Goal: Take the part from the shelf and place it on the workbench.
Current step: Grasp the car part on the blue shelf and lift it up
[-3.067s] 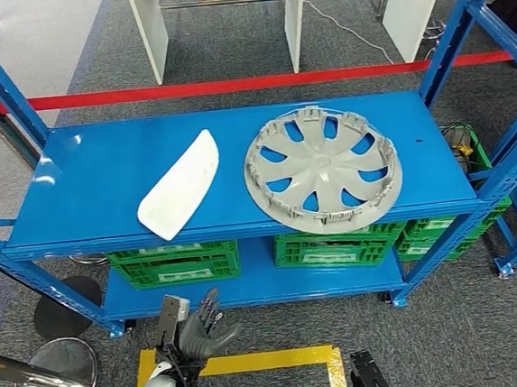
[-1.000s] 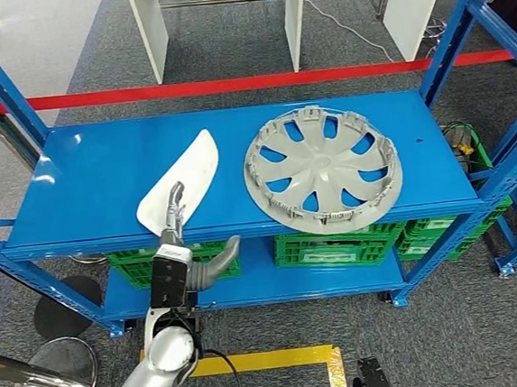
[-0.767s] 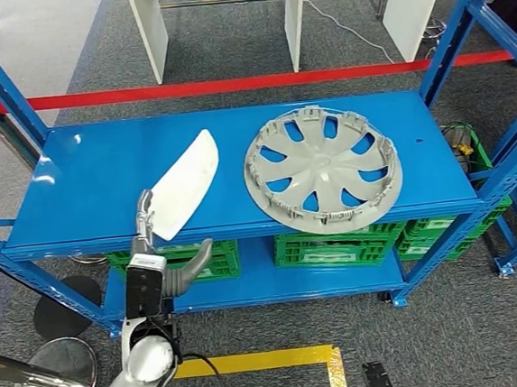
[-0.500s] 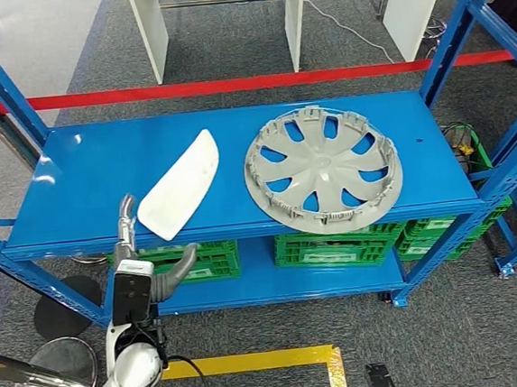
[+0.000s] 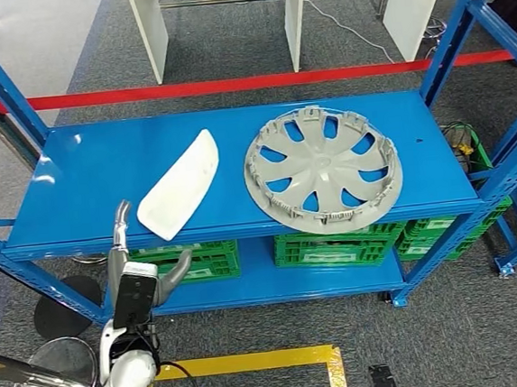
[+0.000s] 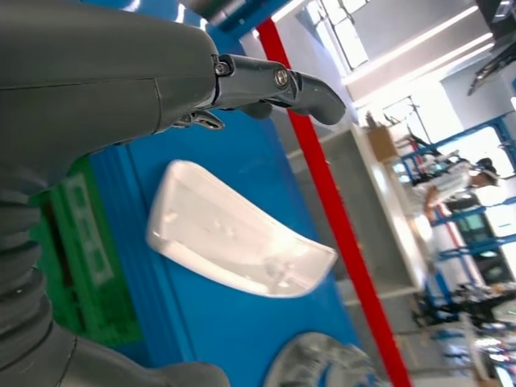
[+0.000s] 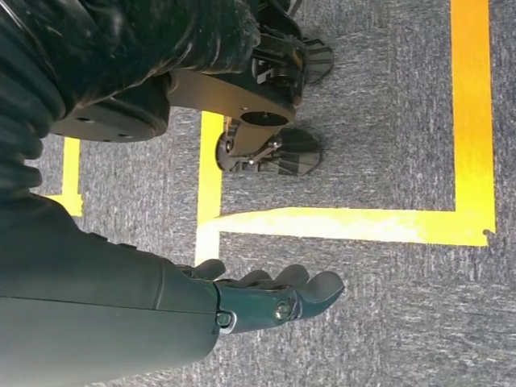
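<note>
Glossy white plastic part (image 5: 178, 186), smooth painted, seemingly metal shelf (image 5: 90, 176).

An industrial workshop is indicated by blue steel shelving (image 5: 240, 168), beneath which green plastic crates (image 5: 332, 246) are stored, with a red barrier belt strung behind it above grey carpet.

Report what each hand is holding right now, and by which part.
Nothing is held. The left hand is open beside the near end of the white part on the shelf, apart from it. The right hand hangs empty over the floor.
</note>
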`<state>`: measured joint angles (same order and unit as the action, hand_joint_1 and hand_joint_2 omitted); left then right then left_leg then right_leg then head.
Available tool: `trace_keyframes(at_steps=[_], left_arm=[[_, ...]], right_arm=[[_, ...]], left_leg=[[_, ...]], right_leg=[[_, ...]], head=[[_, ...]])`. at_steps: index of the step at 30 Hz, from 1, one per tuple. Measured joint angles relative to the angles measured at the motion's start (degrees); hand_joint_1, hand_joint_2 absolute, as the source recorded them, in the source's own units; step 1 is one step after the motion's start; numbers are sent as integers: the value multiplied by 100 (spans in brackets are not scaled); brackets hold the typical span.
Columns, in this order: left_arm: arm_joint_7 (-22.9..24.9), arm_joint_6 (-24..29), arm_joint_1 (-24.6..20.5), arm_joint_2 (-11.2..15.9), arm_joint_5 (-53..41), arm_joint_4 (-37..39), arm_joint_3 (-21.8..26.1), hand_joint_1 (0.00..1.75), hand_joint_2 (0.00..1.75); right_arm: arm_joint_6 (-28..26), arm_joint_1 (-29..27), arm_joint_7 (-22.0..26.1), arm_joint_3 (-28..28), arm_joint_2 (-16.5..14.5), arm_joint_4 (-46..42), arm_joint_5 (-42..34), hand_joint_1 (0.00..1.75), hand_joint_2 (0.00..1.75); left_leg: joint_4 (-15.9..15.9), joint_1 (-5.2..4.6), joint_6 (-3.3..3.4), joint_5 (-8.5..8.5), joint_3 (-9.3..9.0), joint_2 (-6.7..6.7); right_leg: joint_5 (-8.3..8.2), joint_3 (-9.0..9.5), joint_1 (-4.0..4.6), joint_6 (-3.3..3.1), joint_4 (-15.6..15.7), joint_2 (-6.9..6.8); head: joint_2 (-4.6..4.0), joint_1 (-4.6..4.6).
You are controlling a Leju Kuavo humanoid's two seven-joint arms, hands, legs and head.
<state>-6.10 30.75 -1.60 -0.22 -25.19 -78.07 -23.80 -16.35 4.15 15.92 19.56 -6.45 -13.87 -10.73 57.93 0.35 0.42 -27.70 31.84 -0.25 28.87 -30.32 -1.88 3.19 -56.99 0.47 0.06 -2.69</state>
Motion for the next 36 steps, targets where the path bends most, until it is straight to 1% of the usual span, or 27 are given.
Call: trace_keyframes(at_steps=[8, 10, 13, 19, 24, 36], left_arm=[[587, -147, 124, 178, -470, -4, 326, 0, 175], [765, -226, 103, 216, -664, 45, 389, 0, 175], [981, -427, -29, 258, -908, 313, 492, 0, 175], [948, -549, -402, 279, -1050, 964, 653, 0, 175], [940, -597, -622, 279, -1170, 1282, 679, 0, 175], [941, -619, -716, 278, -1212, 1512, 682, 0, 175]], right_arm=[[8, -19, 15, -90, 0, 2, 5, 0, 175], [26, -16, -34, -94, 0, 2, 33, 0, 175], [70, 6, -129, -95, 0, 2, 113, 0, 175], [99, 85, -234, -94, 0, 2, 227, 0, 175], [130, 102, -257, -94, 0, 2, 289, 0, 175], [137, 105, -255, -95, 0, 2, 302, 0, 175]], left_leg=[[-1, 1, 0, 0, 0, 0], [-1, 1, 0, 1, 0, 0], [0, 1, 0, 1, 0, 0], [0, 1, 0, 2, 0, 0], [0, 1, 0, 1, 0, 0], [0, 1, 0, 1, 1, 0]], right_leg=[[0, -1, 1, 0, 0, -1], [0, -1, 1, 0, 0, -1], [-1, -1, 0, 0, 0, -1], [-2, 0, 0, 0, 0, 0], [-1, -1, 0, 0, -1, 1], [-1, -2, 0, 0, -1, 0]], head=[[0, 0], [1, -1], [-1, 0], [1, 1], [1, 1], [1, 1]])
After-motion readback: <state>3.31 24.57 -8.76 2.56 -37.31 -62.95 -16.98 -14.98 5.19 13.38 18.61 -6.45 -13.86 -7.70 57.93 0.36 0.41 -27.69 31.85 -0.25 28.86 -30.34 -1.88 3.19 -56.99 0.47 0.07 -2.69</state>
